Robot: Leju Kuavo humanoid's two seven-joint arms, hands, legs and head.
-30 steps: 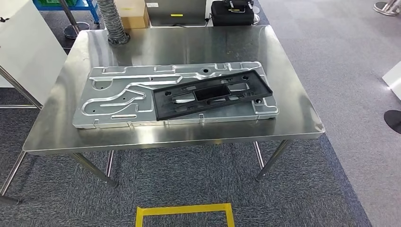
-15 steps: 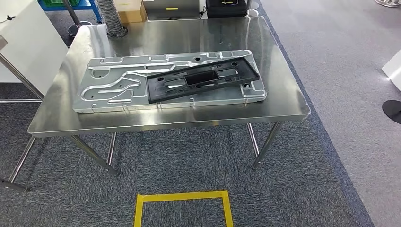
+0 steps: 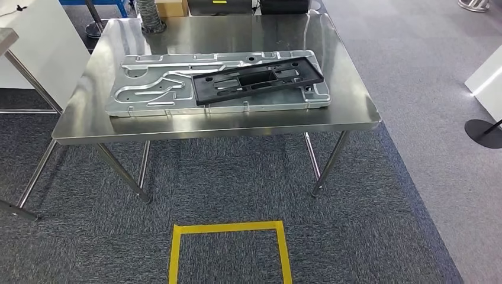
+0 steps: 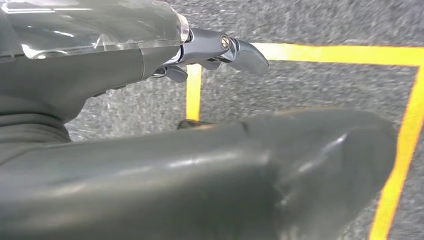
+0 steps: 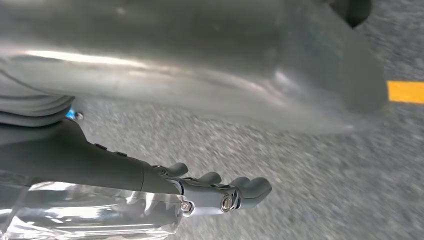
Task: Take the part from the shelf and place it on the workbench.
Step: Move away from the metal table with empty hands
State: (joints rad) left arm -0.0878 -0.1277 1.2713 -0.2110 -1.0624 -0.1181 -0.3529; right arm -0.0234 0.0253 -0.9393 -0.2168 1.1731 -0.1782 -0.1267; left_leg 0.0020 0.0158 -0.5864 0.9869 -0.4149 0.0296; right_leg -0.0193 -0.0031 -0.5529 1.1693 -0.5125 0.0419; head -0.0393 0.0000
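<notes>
A black plastic frame part [image 3: 258, 80] lies flat and slanted on a large silver stamped metal panel [image 3: 151, 89], which rests on the steel workbench [image 3: 349, 109]. Both arms hang low over the grey carpet. In the left wrist view my left hand [image 4: 125, 75] holds nothing, its dark fingers [image 4: 235, 50] stretched out above the yellow floor tape. My right hand [image 5: 150, 175] is also bare, with its fingers [image 5: 240, 192] slightly bent and apart over the carpet. Neither hand is near the bench.
A yellow tape square [image 3: 228, 227] marks the carpet in front of the bench. A white cabinet [image 3: 32, 56] stands at the left, a corrugated hose [image 3: 151, 15] at the bench's far edge. A black round base [image 3: 482, 131] sits at the right.
The whole view has shifted: the bench now sits farther off and higher in the picture, and more carpet and tape show. The black part and panel lie as before.
</notes>
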